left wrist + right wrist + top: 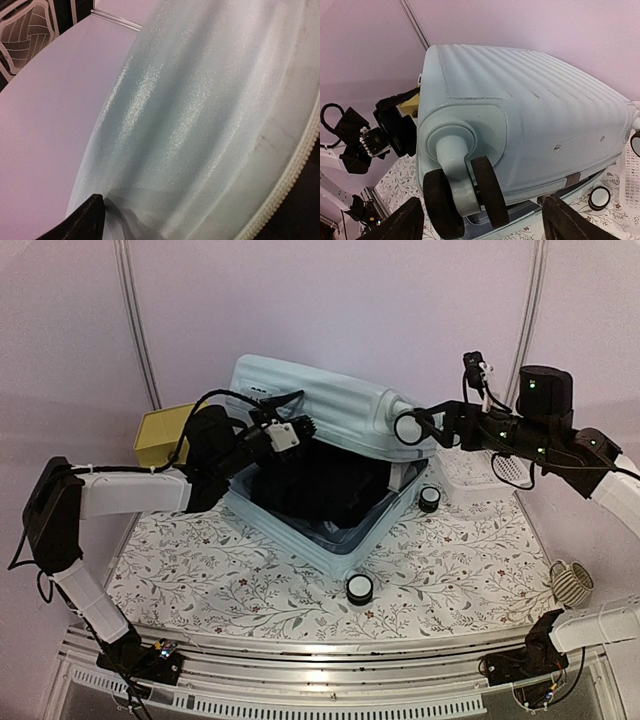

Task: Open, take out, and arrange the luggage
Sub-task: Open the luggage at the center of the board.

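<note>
Top view: the luggage [300, 532] lies on the floral tabletop [460, 560] with its lid [340, 405] propped half up. I cannot read its dark interior. The left gripper [288, 432] is at the lid's edge, the right gripper [428, 423] at a corner caster [408, 428]. Left wrist: ribbed shell and zipper [295, 170] fill the frame and only one finger [82, 222] shows, so I cannot tell how the jaws stand. Right wrist: jaws spread either side of the caster.
</note>
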{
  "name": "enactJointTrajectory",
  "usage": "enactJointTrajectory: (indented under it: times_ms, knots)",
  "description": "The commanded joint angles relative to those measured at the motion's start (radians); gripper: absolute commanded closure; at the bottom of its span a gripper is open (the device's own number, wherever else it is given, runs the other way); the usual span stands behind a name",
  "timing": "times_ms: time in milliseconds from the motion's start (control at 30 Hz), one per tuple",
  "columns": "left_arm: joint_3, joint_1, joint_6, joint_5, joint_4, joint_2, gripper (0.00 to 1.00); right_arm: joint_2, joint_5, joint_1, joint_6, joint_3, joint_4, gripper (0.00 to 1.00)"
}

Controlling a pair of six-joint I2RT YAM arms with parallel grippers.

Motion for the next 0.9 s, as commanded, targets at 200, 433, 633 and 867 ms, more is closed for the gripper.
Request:
enactJointTrajectory:
  times_ms: [200, 433, 633, 867]
  knots:
    - [0.066, 0.024, -0.109, -0.016, -0.047, -0.016, 0.27, -0.144, 0.019, -0.006, -0.171, -0.097, 0.046, 0.05]
    - [0.082, 0.024, -0.164, -0.009, -0.079, -0.018, 0.27, -0.266, 0.014, -0.006, -0.267, -0.32, 0.248, 0.03]
    - [0.116, 0.025, -0.203, -0.01, -0.119, -0.009, 0.27, -0.324, 0.066, -0.006, -0.393, -0.488, 0.438, 0.01]
    - [0.142, 0.025, -0.266, -0.008, -0.13, 0.004, 0.27, -0.296, 0.112, -0.006, -0.522, -0.581, 0.615, 0.0]
